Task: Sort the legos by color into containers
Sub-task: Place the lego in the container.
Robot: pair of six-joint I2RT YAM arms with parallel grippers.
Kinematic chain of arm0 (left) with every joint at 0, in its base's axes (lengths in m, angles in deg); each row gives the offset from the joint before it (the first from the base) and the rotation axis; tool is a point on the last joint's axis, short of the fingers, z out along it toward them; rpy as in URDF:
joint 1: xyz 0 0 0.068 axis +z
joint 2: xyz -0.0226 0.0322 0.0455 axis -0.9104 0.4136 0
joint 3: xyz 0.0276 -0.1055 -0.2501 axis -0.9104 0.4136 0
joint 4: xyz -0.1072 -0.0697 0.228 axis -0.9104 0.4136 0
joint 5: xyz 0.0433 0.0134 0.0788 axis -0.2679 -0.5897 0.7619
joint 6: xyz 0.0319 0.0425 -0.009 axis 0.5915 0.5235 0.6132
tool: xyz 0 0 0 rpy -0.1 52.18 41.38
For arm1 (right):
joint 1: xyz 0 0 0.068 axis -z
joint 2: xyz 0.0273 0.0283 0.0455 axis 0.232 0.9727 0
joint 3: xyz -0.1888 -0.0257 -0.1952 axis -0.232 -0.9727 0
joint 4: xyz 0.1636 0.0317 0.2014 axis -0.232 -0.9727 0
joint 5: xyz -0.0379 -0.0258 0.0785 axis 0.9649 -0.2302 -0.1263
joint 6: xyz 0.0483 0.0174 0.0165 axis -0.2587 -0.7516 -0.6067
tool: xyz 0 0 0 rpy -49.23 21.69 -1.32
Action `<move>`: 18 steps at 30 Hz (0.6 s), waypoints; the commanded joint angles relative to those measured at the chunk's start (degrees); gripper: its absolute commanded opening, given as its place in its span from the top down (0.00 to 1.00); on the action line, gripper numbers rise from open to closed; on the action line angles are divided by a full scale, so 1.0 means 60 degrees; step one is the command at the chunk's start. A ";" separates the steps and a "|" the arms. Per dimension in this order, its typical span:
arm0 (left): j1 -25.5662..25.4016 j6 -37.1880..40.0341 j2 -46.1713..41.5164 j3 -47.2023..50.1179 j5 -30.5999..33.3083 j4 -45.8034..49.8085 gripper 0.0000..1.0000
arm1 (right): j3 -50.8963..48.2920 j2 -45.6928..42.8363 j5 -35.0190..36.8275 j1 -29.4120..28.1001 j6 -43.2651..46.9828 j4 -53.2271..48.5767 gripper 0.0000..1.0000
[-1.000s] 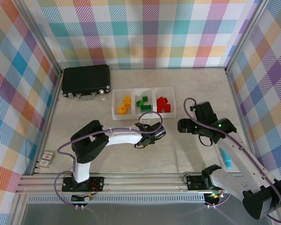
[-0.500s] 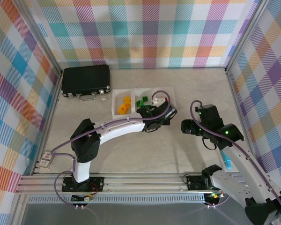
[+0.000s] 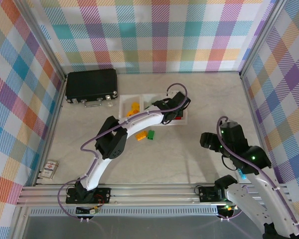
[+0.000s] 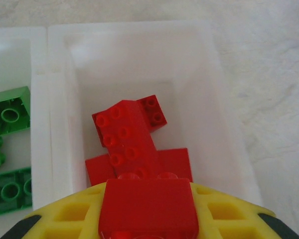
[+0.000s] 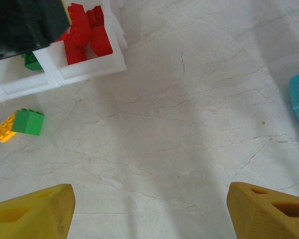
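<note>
place: robot lab cell | signs: aluminium rail frame [image 3: 139,192], plaid cloth walls [image 3: 159,35], marble-look tabletop [image 3: 184,154]

Overhead camera looks down on the worktop [image 3: 189,154]; both wrist cameras share the red tray [image 4: 139,30], left's just beyond its fingers [image 4: 65,216].

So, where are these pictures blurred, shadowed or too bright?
Left wrist view: the held red brick is close and soft, and the white tray walls wash out. Right wrist view: the yellow fingertips are blurred, and a broad soft shadow crosses the table. Top external view: evenly lit, fairly sharp.
</note>
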 commanded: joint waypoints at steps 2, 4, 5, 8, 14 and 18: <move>0.0125 0.0661 0.0472 -0.0700 0.0093 -0.0931 0.79 | 0.0004 -0.0290 -0.0196 0.0054 -0.0444 -0.0527 0.20; 0.0143 0.0761 0.0746 -0.1019 -0.0013 -0.0959 0.74 | 0.0057 -0.0321 -0.0273 0.0054 -0.0447 -0.0578 0.21; 0.0134 0.0787 0.0837 -0.1139 -0.0009 -0.0959 0.72 | 0.0096 -0.0314 -0.0313 0.0054 -0.0462 -0.0619 0.20; 0.0174 0.0877 0.0982 -0.1371 -0.0035 -0.1032 0.53 | 0.0113 -0.0269 -0.0430 0.0058 -0.0504 -0.0671 0.21; 0.0199 0.1460 0.0601 -0.1245 -0.0267 -0.1423 0.15 | 0.0068 -0.0218 -0.0728 0.0052 -0.0591 -0.0609 0.21; 0.0216 0.1949 -0.0381 -0.0364 -0.0354 -0.1837 0.00 | 0.0111 0.0010 -0.1122 0.0054 -0.0592 -0.0594 0.21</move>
